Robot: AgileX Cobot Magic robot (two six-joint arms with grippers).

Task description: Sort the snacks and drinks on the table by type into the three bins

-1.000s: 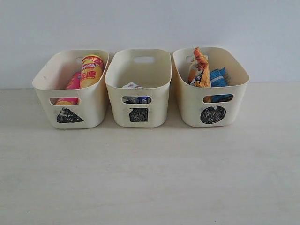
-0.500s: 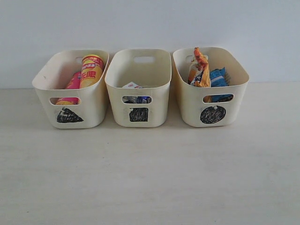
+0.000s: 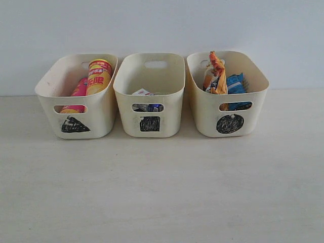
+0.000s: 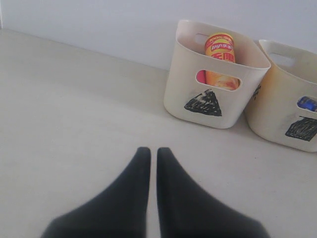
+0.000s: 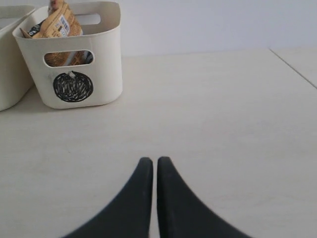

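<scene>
Open tabletop spreads before the square-marked bin, which holds a half-hidden white-and-blue carton. Left of it, the triangle-marked bin holds a yellow-and-red tube, lettering unreadable, and a pink tube. Right of it, the circle-marked bin holds an orange-tan bag and a blue bag. The left end effector and right end effector are pinched nearly closed, empty.

1. The exterior view faces the triangle bin, square bin and circle bin head-on from slightly above, across the table.
2. The left wrist view looks low over the table, past the left gripper, toward the nearby triangle bin and square bin.
3. The right wrist view, equally low, looks past the right gripper toward the circle bin.
</scene>
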